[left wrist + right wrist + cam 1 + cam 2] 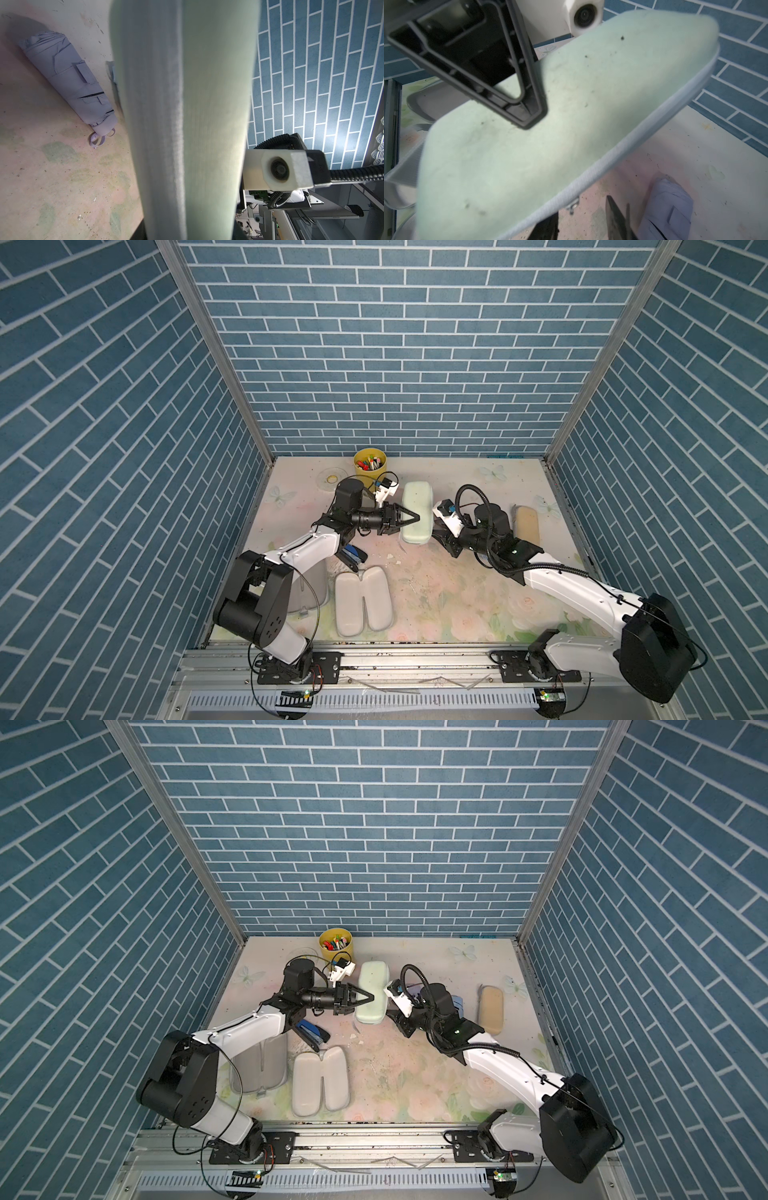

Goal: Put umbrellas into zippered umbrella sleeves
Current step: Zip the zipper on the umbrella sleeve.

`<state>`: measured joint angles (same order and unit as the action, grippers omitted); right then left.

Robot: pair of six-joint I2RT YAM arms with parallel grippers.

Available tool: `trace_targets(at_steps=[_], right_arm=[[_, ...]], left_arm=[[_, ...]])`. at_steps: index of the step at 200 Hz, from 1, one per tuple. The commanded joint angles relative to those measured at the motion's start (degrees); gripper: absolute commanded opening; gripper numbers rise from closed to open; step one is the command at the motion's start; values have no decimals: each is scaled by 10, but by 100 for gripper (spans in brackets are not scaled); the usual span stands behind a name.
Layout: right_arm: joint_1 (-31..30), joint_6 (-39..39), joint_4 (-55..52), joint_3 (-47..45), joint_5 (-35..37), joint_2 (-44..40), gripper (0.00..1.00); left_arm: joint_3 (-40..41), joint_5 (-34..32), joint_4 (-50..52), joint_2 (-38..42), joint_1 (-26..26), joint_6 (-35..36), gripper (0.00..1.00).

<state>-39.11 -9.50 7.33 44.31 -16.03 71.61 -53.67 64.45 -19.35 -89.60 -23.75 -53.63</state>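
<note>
We held the closed mint sleeve [417, 493] clamped between the jaws of the left gripper [412, 517]. The right gripper [582, 207] sat at the sleeve's zip edge, jaws partly apart; we could not tell whether they gripped anything. A lilac umbrella [668, 209] lay just beside its fingers.

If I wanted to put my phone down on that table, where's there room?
The widest bare patch of table lies at the front, between the open grey-white sleeve and the right arm. A smaller one runs along the back wall, from the yellow cup to the cream-tan sleeve. Crowded: the middle, where the left gripper holds the mint sleeve.
</note>
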Motion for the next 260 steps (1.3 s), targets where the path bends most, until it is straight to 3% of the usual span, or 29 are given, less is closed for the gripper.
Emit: trace_targets(at_steps=[1,44,81,110,183,228,260], right_arm=[[-3,-51,22,19,5,0,34],[-3,-71,16,33,-22,5,28],[-10,-94,8,34,-51,2,16],[-25,-115,-19,32,-52,-9,0],[-79,-110,-124,18,-47,-29,0],[-127,-54,-100,26,-51,-5,0],[-138,-52,-125,38,-50,3,0]], left_arm=[[-26,20,11,19,-5,40,38],[-26,20,28,20,-10,52,35],[-29,18,39,19,-10,59,35],[-40,13,67,19,-5,77,35],[-66,-45,96,19,19,93,30],[-67,-138,124,30,20,127,15],[-76,-199,169,41,23,179,11]])
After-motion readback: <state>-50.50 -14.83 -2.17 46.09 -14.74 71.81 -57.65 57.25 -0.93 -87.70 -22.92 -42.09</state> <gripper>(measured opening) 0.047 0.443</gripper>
